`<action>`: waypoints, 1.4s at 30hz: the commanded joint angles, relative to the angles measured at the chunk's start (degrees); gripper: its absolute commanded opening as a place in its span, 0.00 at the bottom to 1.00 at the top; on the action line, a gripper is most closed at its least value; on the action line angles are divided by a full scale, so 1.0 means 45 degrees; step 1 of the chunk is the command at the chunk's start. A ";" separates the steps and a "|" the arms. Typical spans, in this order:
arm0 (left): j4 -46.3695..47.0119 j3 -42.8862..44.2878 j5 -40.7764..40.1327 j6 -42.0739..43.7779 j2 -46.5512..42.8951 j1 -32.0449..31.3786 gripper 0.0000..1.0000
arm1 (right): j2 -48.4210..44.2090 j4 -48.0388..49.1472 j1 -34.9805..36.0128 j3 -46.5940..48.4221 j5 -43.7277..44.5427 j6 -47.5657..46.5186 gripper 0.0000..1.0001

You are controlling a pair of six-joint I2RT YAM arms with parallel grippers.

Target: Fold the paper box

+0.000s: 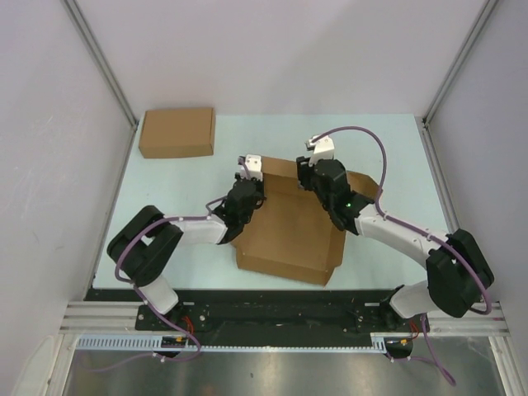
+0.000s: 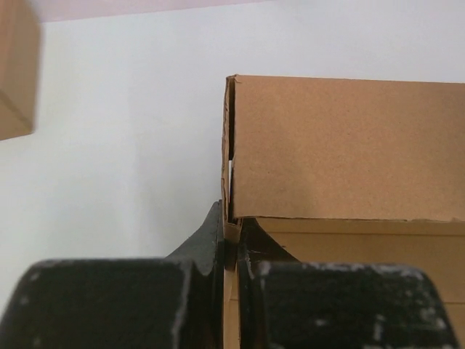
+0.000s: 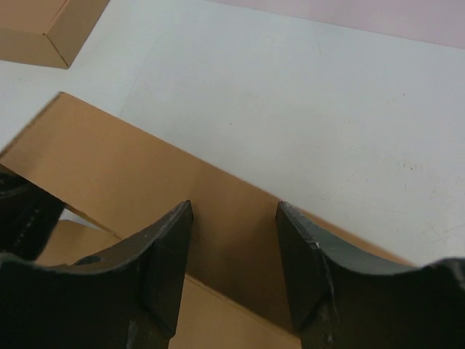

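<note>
Farthest left, well away from both sets of jaws, a closed ready-made box (image 1: pixel 176 132) lies flat on the pale bench (image 1: pixel 165 194). The left wrist view catches only its corner, up and to the left of the jaws.

Next, the left arm (image 1: pixel 190 229) reaches in over the left edge of the paper box (image 1: pixel 289 235). The paper box sits on the bench between the two arms, its base flat and its walls partly raised. The left jaws are pressed together on a thin upright edge (image 2: pixel 231 243) of that cardboard, which is pinched between them. Just beyond these jaws and to their right, a raised flap (image 2: pixel 341 145) stands upright. Its left end meets a narrow folded strip directly ahead of the pinch.

Further right, the right jaws stand apart, pointed nearly level at a brown panel (image 3: pixel 218 196) of the paper box. The panel runs across the gap between them and on past both sides. Whether either jaw touches it cannot be told. Ahead of the right jaws is bare bench, and far up to their left a corner of the ready-made box shows. The right arm (image 1: pixel 396 231) comes in from the right side of the paper box.
</note>
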 commanded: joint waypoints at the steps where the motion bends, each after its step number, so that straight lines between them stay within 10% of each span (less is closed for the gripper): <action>1: 0.0038 -0.0185 -0.2913 -0.0146 -0.0841 0.0247 0.00 | -0.0915 -0.0500 -0.0083 0.0465 0.0624 -0.0120 0.56; 14: 0.0134 -0.0869 -0.2038 0.0344 -0.1565 0.2003 0.00 | -0.3533 -0.1848 -0.2190 -0.0353 0.1680 0.0446 0.58; 25: 0.0701 0.0067 0.5732 0.0559 -0.0686 0.3841 0.00 | -0.3614 0.1899 -0.3345 -0.3517 -0.0761 0.0448 0.69; 42: 0.0332 -0.0049 0.3890 0.0265 -0.0334 0.3724 0.00 | -0.2966 0.1884 -0.3657 -0.4104 0.0468 0.1247 0.66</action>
